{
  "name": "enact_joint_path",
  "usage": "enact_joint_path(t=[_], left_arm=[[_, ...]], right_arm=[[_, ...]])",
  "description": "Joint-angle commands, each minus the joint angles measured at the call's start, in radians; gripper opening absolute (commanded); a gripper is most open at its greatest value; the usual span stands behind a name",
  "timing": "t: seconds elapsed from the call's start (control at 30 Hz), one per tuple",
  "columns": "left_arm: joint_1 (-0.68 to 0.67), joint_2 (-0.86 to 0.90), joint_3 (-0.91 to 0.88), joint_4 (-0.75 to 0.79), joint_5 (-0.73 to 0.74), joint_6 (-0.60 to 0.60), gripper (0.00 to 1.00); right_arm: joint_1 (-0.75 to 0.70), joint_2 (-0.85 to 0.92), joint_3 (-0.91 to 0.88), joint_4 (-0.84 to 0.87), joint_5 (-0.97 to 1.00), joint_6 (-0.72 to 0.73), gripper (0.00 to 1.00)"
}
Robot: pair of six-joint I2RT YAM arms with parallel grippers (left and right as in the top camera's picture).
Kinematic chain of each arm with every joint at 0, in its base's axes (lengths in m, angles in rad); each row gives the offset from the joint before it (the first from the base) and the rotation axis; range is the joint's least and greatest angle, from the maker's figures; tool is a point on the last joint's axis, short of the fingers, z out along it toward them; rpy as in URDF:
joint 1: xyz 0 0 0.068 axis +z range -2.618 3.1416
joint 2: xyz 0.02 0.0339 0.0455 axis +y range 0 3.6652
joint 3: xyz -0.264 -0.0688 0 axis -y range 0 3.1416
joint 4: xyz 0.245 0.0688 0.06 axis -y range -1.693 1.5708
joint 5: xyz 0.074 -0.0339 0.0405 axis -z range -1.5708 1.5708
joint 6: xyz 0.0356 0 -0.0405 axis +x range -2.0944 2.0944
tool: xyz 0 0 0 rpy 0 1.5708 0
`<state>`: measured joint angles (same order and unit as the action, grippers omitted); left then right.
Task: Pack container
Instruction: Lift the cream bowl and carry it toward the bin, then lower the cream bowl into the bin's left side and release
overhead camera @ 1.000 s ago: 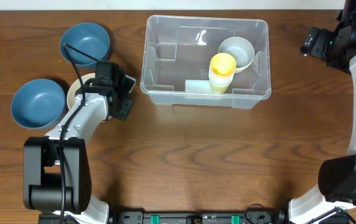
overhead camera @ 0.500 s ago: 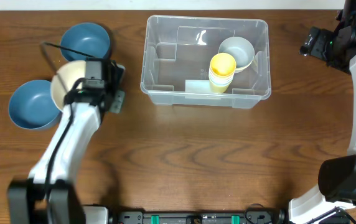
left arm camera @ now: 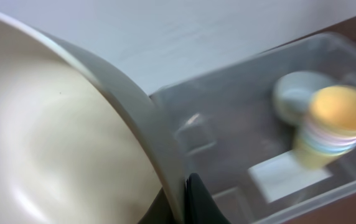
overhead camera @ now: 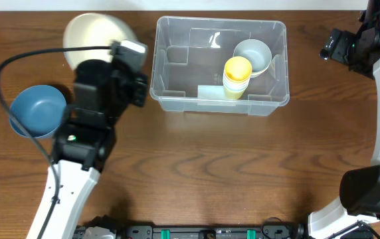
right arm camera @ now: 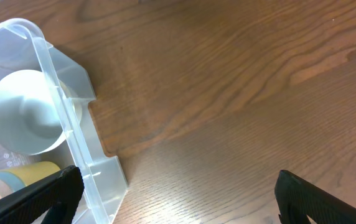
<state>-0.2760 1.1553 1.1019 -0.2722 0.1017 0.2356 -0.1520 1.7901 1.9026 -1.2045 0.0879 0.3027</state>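
Overhead, the container (overhead camera: pixel 177 73) is sitting open side up in the upper middle of the frame, its long axis running left to right, and is holding a yellow-topped stack of cups (overhead camera: pixel 237 76) and a pale grey bowl (overhead camera: pixel 253 54) in its right half. Just beyond its left wall the left gripper (left arm camera: pixel 183 202) is clenching the rim of a tilted cream bowl (overhead camera: pixel 97 36), with a blue bowl (overhead camera: pixel 38 111) lying on the table (overhead camera: pixel 210 166) at the left edge. The right gripper (right arm camera: pixel 178 190) is hanging released, fingers wide apart, near the container's right end.
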Motion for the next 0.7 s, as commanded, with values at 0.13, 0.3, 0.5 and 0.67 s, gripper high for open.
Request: enact_joint_path(t=[0.13,0.3,0.5,0.67], left_arm=[[-0.146,0.15,0.111,0.082,0.021,-0.002,0.06],[-0.207,0.3,0.25,0.08,0.017,0.035,0.06],[-0.229,0.451,0.326,0.079,0.013,0.044,0.06],[-0.229,0.545,0.325,0.063,0.011,0.044,0.06]], right_arm=[[-0.002,-0.017,0.014,0.0,0.016,-0.008,0.99],[-0.002,-0.017,0.014,0.0,0.016,-0.008,0.99],[-0.002,-0.017,0.014,0.0,0.016,-0.008,0.99],[-0.002,-0.017,0.014,0.0,0.016,-0.008,0.99]])
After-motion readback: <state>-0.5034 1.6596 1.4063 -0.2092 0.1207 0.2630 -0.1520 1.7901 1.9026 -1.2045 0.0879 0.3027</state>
